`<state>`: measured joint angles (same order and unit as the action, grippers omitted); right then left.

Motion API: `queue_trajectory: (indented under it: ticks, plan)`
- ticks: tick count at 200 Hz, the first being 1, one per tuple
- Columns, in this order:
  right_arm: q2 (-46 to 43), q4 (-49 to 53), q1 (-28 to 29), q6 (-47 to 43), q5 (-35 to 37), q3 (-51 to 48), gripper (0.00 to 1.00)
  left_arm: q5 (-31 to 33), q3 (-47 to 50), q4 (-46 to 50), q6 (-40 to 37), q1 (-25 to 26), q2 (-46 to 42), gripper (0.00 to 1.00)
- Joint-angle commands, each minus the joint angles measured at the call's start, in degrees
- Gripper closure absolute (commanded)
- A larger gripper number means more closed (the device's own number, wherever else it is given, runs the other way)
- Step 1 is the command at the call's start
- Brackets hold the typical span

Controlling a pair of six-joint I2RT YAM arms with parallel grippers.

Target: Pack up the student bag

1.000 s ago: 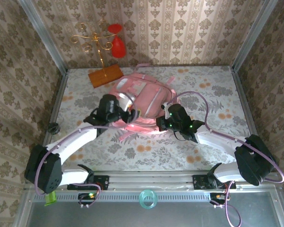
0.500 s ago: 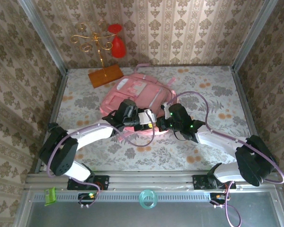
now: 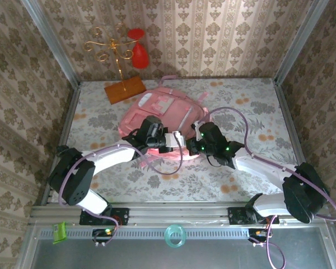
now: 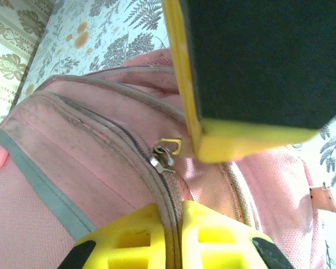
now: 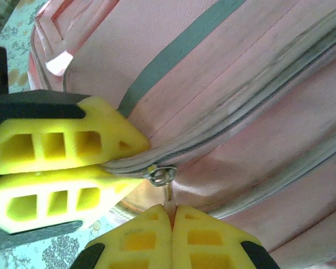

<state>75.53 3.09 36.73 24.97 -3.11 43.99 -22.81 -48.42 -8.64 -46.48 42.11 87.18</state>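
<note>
The left fingers (image 4: 135,242) have just pinched shut on the zip edge (image 4: 167,193) of the student bag (image 3: 157,109), lying in the middle of the worktop (image 3: 252,106), beside the right fingers (image 5: 141,242) holding its zip pull (image 5: 169,195), so pulling the zip can likely start.

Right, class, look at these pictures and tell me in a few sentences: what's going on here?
Two robot arms are working on the pink student bag, which lies on the flowered table. The left claw is shut on the seam along the zip, holding it. The right claw pinches the zipper pull right beside it. The zip looks closed along the stretch in view.
</note>
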Motion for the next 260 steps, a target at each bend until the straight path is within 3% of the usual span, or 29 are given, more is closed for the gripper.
queue_trajectory:
  ticks: [1,58,86,134,150,160,189,203,226,260]
  plan:
    - [1.15,7.94,-1.56,-1.33,12.81,2.3,1.0,-7.01,2.22,5.33,-2.37,-3.05,-3.9,1.0]
    - [2.6,12.37,-4.17,-3.43,17.96,6.47,1.0,-12.93,5.21,7.94,-6.18,-6.83,-7.92,1.0]
    - [3.12,10.64,-5.0,-4.81,14.15,6.64,1.0,-13.67,6.67,6.52,-5.19,-7.72,-9.28,1.0]
    - [5.92,11.36,-5.17,-4.75,15.74,9.15,1.0,-13.67,8.31,10.36,-6.29,-9.79,-11.26,1.0]
    - [6.75,10.25,-5.09,-4.93,12.54,9.25,1.0,-13.49,9.62,10.46,-5.53,-10.83,-12.47,1.0]
    - [6.62,7.88,-5.09,-5.52,8.39,8.15,1.0,-13.4,10.48,9.8,-4.39,-11.07,-13.19,0.93]
    - [6.45,3.41,-4.84,-5.73,-0.26,5.51,1.0,-16.52,11.51,6.93,2.45,-10.74,-15.71,0.39]
    - [6.59,2.24,-4.83,-5.63,-1.46,4.35,1.0,-16.37,11.34,4.58,6.11,-9.3,-16.79,0.25]
    - [6.98,-0.53,-4.87,-5.34,-2.15,2.57,1.0,-7.84,8.39,2.37,9.59,-3.88,-15.38,0.21]
    - [7.17,-2.61,-4.91,-4.24,-2.16,1.46,1.0,3.96,-0.94,6.35,12.92,1.83,-6.15,0.25]
